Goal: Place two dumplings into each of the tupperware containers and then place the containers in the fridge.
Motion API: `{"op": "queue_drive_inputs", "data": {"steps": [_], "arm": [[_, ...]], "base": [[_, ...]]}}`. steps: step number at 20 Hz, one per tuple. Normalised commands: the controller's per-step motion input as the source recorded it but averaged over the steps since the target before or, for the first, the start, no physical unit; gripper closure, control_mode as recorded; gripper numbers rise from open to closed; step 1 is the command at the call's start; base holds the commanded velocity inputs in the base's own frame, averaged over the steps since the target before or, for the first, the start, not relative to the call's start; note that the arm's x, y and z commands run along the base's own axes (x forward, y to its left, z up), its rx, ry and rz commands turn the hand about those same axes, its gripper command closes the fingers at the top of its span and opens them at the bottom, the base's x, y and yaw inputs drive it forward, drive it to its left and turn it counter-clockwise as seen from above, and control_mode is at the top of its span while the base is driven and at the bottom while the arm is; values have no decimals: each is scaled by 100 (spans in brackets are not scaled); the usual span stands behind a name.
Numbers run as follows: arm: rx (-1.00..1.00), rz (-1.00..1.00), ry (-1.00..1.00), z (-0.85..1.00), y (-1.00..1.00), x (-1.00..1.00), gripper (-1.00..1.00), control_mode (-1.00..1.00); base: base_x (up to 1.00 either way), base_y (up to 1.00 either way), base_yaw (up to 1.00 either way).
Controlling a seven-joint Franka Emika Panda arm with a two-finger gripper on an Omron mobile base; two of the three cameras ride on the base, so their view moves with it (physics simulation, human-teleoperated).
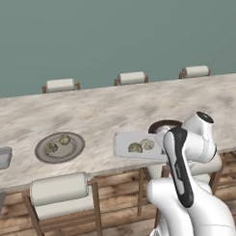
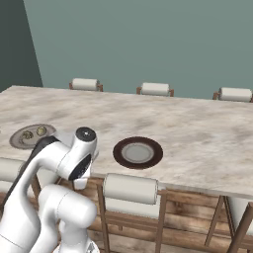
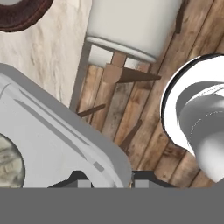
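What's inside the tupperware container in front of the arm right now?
Two dumplings lie side by side in the tupperware container at the counter's near edge. Its right end is hidden behind the arm, so anything lying there cannot be seen.

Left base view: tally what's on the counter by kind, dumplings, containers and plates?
Dumplings: 4, two in the near container, two on the grey plate.
Tupperware containers: 2.
Plates: 2, grey plate, brown-rimmed plate.
Total: 8.
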Motion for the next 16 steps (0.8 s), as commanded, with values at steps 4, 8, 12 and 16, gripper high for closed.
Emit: {"op": "queue_drive_inputs", "data": {"steps": [4, 8, 12, 16], "arm": [[-4, 22, 12, -1, 0, 6, 100, -100], [-4, 33, 13, -6, 0, 13, 100, -100], [0, 0, 0, 0, 0, 0, 100, 100], [0, 0, 0, 0, 0, 0, 100, 100]], "base": [[0, 0, 0], [0, 0, 0], [0, 0, 35], [0, 0, 10]]}}
